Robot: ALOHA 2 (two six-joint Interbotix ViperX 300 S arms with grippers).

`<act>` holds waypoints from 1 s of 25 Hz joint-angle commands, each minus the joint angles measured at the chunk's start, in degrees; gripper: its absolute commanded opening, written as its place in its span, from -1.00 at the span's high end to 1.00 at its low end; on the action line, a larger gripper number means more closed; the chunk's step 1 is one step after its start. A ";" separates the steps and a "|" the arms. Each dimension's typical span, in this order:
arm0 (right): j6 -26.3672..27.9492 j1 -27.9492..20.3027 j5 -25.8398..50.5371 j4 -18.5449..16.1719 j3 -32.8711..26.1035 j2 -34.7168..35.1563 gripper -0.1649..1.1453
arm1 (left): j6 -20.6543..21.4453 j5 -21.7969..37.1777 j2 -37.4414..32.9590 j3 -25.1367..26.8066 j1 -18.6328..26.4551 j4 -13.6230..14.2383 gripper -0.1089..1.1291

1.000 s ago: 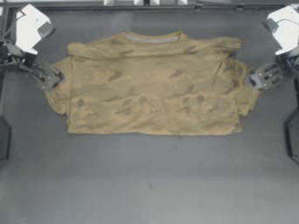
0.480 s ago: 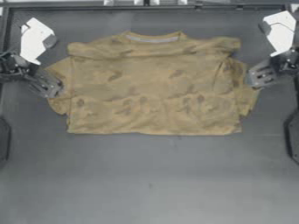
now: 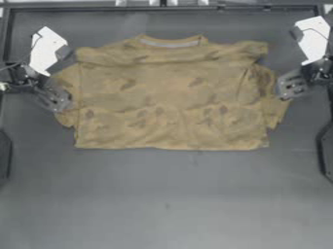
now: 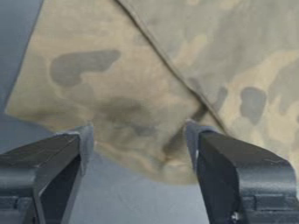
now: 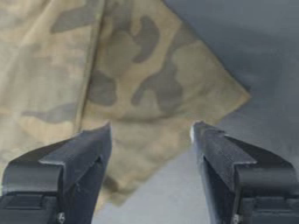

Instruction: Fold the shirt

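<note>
Left gripper sits at the shirt's left sleeve, jaws apart, nothing held; the sleeve hem lies just ahead between them. Right gripper mirrors it at the right sleeve, also spread and empty. Shirt lies flat on the table, collar at the far edge, long axis running arm to arm. Each arm is nearest its own sleeve, so likely a two-sided sleeve grab next.
</note>
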 commanded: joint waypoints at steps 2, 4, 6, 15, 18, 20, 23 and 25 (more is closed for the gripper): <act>0.09 -0.35 -2.20 0.88 -0.26 1.58 -0.60 | 0.18 -0.35 0.44 -0.44 0.09 0.18 -0.69; 0.09 -0.35 -3.08 1.05 -0.18 2.90 -0.60 | 0.26 -0.44 0.79 -0.44 0.09 0.26 -0.69; 0.09 -0.35 -3.25 1.14 -0.26 3.96 -0.60 | 0.26 -0.70 1.14 -0.44 0.09 0.44 -0.69; 0.18 -0.35 -3.60 1.32 -1.14 8.00 -0.60 | 0.26 -2.20 4.48 -0.35 0.18 0.53 -0.69; 0.00 -0.35 -4.04 1.49 -1.14 8.88 -0.60 | 0.35 -3.52 5.71 -0.44 0.09 0.53 -0.69; 0.00 -0.35 -3.96 1.58 -1.32 9.40 -0.60 | 0.35 -4.04 6.50 -0.44 0.09 0.53 -0.68; 0.00 -0.35 -4.04 1.67 -1.49 10.02 -0.60 | 0.35 -4.22 7.47 -0.44 0.09 0.44 -0.61; -0.09 -0.35 -4.04 1.85 -1.58 10.55 -0.60 | 0.44 -4.22 7.82 -0.35 0.09 0.44 -0.53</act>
